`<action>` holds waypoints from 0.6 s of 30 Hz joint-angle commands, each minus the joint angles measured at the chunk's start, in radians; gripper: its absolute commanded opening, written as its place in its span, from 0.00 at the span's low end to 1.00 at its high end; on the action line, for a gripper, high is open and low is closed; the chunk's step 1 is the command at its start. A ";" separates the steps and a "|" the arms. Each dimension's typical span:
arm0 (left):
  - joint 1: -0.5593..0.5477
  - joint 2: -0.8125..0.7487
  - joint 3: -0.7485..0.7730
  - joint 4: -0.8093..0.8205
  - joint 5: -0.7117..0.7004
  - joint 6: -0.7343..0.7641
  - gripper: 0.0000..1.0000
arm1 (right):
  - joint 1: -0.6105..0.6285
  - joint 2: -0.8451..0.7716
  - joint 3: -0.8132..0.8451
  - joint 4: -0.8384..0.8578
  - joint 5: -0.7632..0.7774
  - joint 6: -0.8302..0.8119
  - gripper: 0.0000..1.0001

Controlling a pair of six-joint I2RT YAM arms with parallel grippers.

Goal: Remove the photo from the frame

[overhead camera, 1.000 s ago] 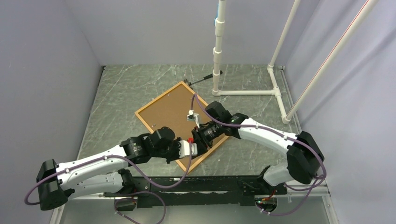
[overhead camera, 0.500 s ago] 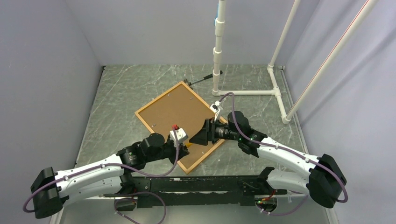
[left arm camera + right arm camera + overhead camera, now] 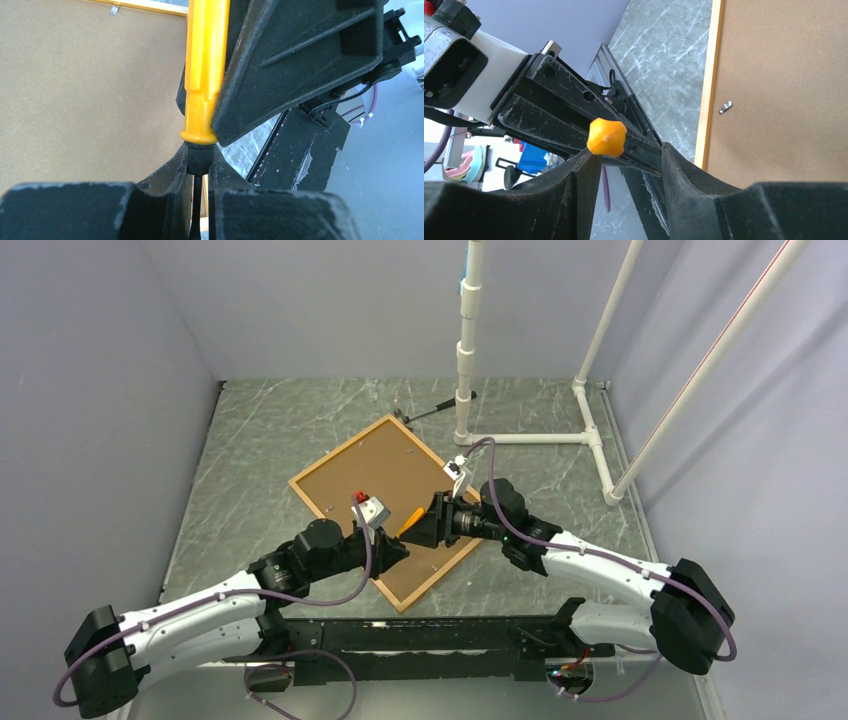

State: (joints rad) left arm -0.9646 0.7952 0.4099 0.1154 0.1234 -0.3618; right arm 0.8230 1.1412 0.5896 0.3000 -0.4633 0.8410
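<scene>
Top external: left gripper (image 3: 393, 541) clamps the screwdriver (image 3: 410, 521) over the frame (image 3: 338, 450), handle toward one o'clock; right gripper (image 3: 421, 531), jaws spread, straddles its handle and should close squarely before release.

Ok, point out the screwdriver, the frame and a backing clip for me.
screwdriver (image 3: 205, 70): left wrist view, middle of the orange handle.
frame (image 3: 340, 449): top view, orange border's far-left side.
clip (image 3: 724, 106): right wrist view, the small metal tab on the brown backing.
</scene>
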 commanded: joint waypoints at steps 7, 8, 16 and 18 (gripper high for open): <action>0.007 0.016 0.022 0.088 0.049 -0.021 0.00 | 0.026 0.075 0.086 0.080 0.020 -0.017 0.23; 0.007 0.016 0.021 0.092 0.053 -0.019 0.00 | 0.026 0.082 0.085 0.083 0.023 -0.018 0.18; 0.013 0.003 0.014 0.097 0.070 -0.003 0.00 | 0.027 0.124 0.123 0.042 0.021 -0.060 0.18; 0.016 -0.001 0.016 0.093 0.071 0.002 0.00 | 0.026 0.128 0.124 0.045 0.025 -0.061 0.10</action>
State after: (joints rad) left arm -0.9405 0.8162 0.4061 0.1116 0.1333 -0.3622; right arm 0.8463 1.2488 0.6689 0.3302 -0.4675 0.8268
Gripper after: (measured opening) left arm 0.137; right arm 0.225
